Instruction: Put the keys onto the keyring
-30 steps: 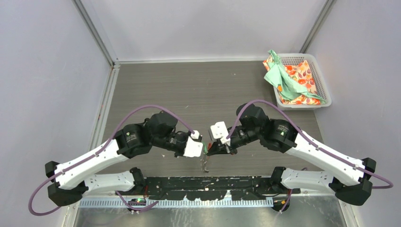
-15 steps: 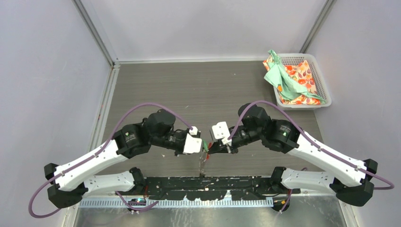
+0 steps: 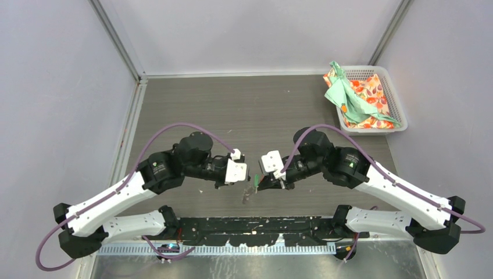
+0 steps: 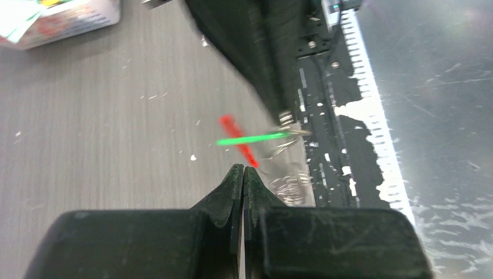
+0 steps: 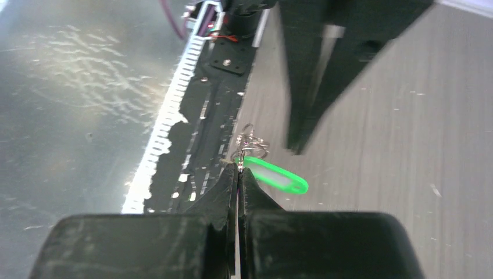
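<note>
My right gripper (image 5: 238, 167) is shut on the small silver ring of the key with the bright-green tag (image 5: 278, 176), held well above the table. More silver loops (image 5: 250, 139) hang past its tips. In the left wrist view the keyring's red tab (image 4: 237, 139) crosses behind the green tag (image 4: 250, 139), with blurred silver metal (image 4: 288, 180) beside it. My left gripper (image 4: 243, 168) is shut with nothing seen between its jaws. Its tips sit just short of the red tab's near end. From above, the left gripper (image 3: 245, 177) and right gripper (image 3: 259, 185) face each other, and a grey bunch (image 3: 247, 197) dangles below them.
A white basket (image 3: 400, 110) holding a green and floral cloth (image 3: 354, 99) stands at the back right. A black strip (image 3: 256, 224) and a metal sheet (image 3: 383, 264) run along the near edge by the arm bases. Grey walls close in the left and right sides.
My left gripper has moved slightly toward the back. The dangling grey bunch has swung slightly left. The right gripper has barely moved.
</note>
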### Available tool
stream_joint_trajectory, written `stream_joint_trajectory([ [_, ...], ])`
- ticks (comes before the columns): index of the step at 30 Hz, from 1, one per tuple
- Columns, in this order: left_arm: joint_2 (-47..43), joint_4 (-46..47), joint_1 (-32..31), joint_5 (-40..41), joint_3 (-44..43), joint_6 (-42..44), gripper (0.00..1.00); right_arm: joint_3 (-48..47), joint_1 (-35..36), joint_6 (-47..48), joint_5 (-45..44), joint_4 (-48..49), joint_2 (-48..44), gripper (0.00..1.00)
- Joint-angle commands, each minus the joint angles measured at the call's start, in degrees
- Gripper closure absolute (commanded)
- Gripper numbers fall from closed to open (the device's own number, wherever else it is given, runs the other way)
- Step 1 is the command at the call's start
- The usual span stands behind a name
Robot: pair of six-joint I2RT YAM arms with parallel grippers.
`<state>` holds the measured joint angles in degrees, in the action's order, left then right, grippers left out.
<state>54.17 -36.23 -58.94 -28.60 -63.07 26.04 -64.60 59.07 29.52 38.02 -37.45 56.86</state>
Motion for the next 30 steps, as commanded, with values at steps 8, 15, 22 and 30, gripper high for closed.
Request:
stream_joint_trajectory([
  [8, -1.2, 4.3, 2.2, 3.7, -0.1, -2.1, 1.0, -2.1, 0.8, 0.1, 3.5, -4.6, -2.1, 0.99],
  [15, -2.2, 1.5, 2.2, -5.4, 0.9, -0.9, 1.0, -1.7, 0.7, -0.8, 3.2, -2.2, -1.9, 0.99],
  [22, -2.4, -0.1, 2.2, -6.9, 3.7, 1.6, 0.9, -1.4, 0.7, -0.6, -1.3, -6.3, -2.3, 0.99],
  [30, 0.1, 2.8, 4.4, -5.4, 4.7, 0.6, 0.6, 15.6, -0.2, -20.0, -21.8, 8.6, -8.0, 0.99],
])
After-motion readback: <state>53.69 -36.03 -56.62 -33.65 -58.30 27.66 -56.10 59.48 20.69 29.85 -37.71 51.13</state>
